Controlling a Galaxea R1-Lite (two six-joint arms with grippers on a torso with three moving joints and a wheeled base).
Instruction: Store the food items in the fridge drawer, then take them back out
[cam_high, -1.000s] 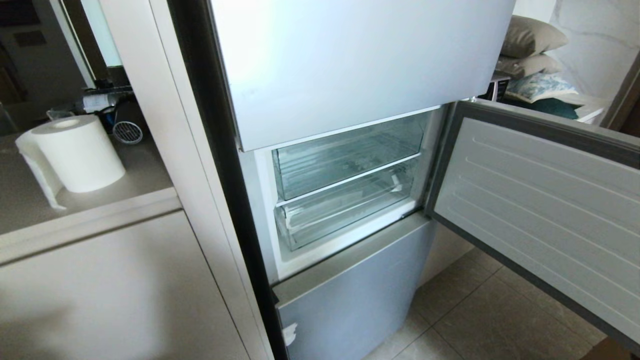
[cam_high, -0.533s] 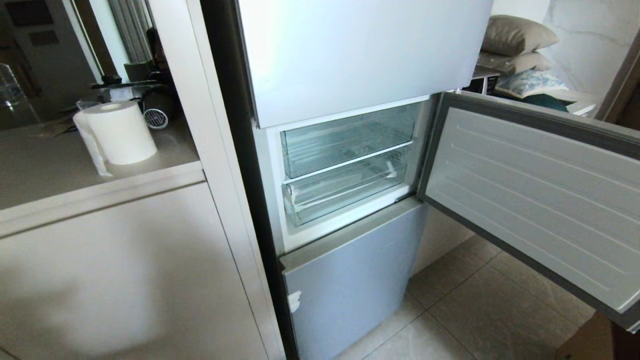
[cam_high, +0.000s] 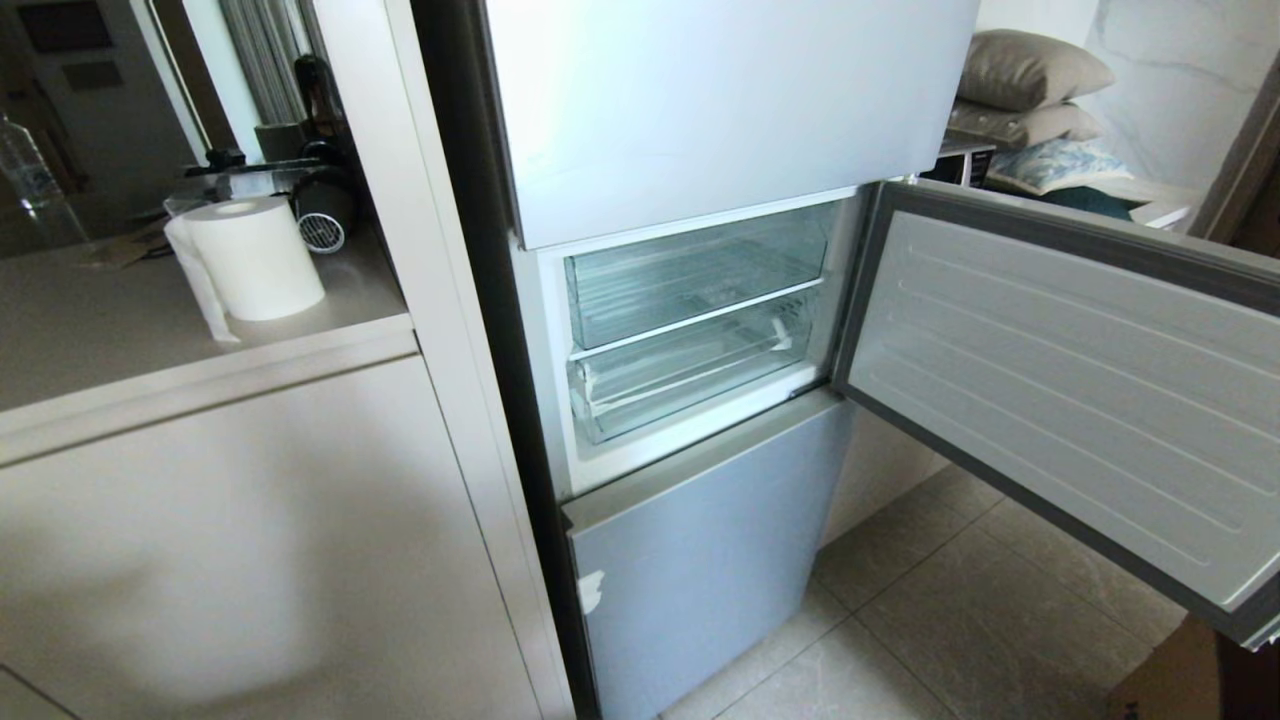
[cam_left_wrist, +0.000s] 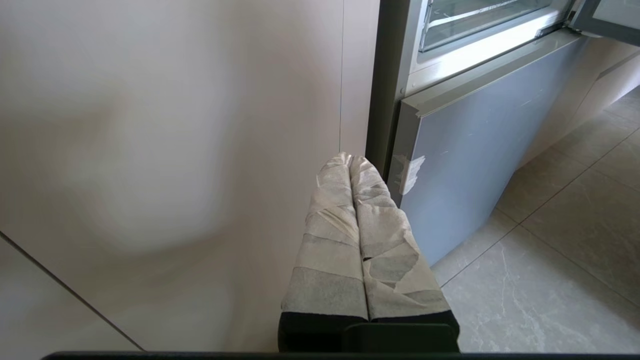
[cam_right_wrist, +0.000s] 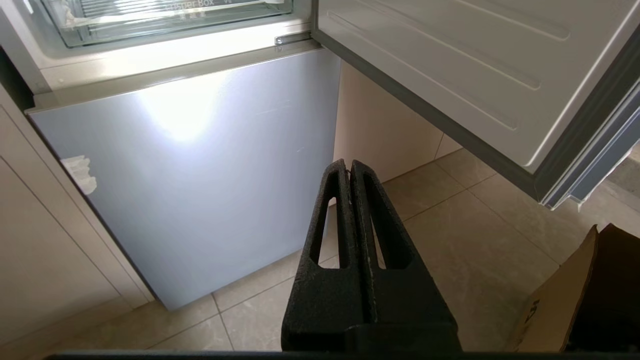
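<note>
The fridge's middle compartment stands open in the head view. Two clear plastic drawers sit pushed in there, an upper fridge drawer (cam_high: 700, 285) and a lower one (cam_high: 690, 375); both look empty. The food items are out of view. My left gripper (cam_left_wrist: 350, 159), its fingers wrapped in pale tape, is shut on nothing, low in front of the cabinet beside the fridge. My right gripper (cam_right_wrist: 348, 164), black, is shut on nothing, low before the bottom fridge door (cam_right_wrist: 190, 175). Neither gripper shows in the head view.
The open middle door (cam_high: 1080, 400) swings out to the right at chest height. On the left, a counter (cam_high: 120, 350) holds a paper towel roll (cam_high: 255, 255). A cardboard box (cam_right_wrist: 565, 300) stands on the tiled floor at the right.
The whole head view has shifted: fridge and counter sit further right and higher in the picture, so the camera has moved. The drawers and door stand as before.
</note>
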